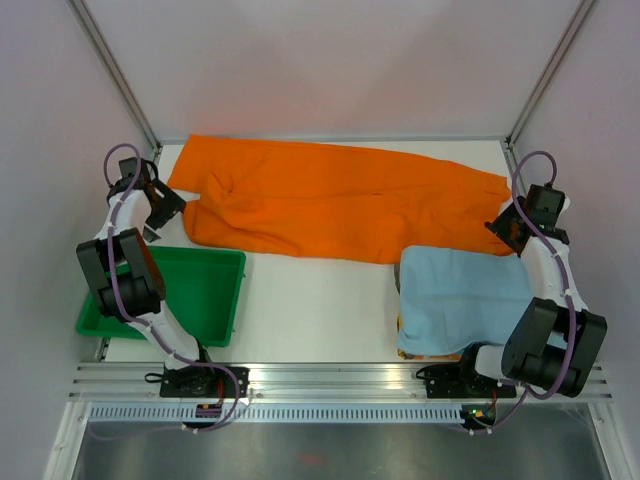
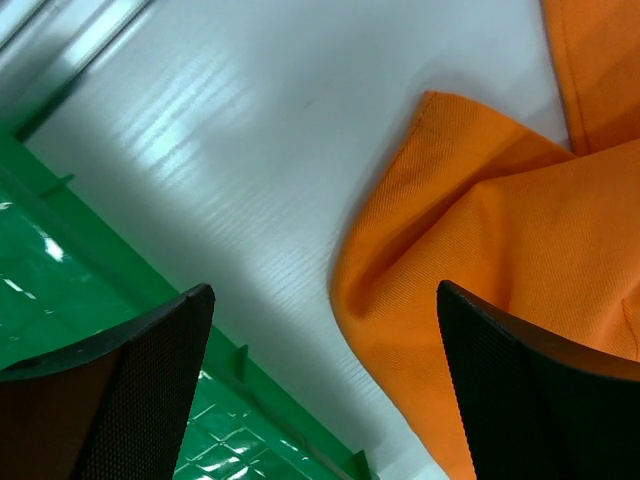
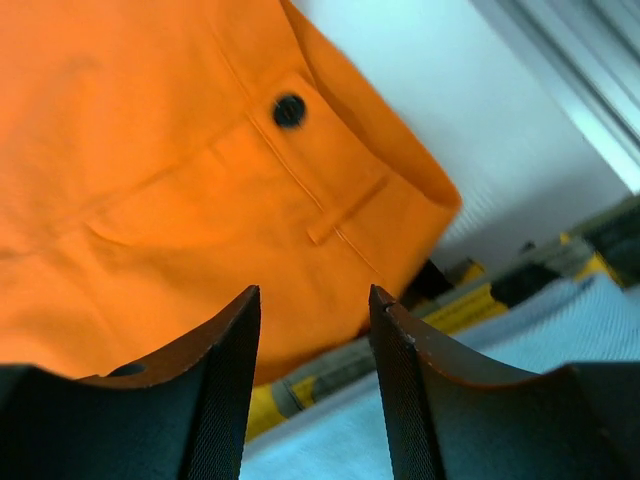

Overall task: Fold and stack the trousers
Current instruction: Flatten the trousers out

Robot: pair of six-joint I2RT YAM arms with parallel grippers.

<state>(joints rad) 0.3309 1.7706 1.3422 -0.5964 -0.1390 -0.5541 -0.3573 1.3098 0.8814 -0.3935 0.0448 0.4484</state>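
At the far left I see the green tray (image 1: pixel 238 292) at the near edge of the table (image 1: pixel 320 300), beside the left arm's base. The left gripper (image 1: pixel 160 215) hovers just beyond the tray's far corner. Its wrist camera shows the jaws spread wide and released, with nothing between them, one finger over the tray wall and the other over orange fabric.

The trousers (image 1: pixel 340 200) lie flat across the far half of the table, running from the left gripper almost to the right wall. The leg ends are bunched at the left and the waistband is at the right.

The light blue cloth (image 1: pixel 465 295) lies near the right front, its far edge touching the trousers. The right gripper (image 1: pixel 503 228) hangs at the waistband end. Its jaws are parted and grasp nothing, just short of the fabric by the dark button (image 3: pixel 289 110).
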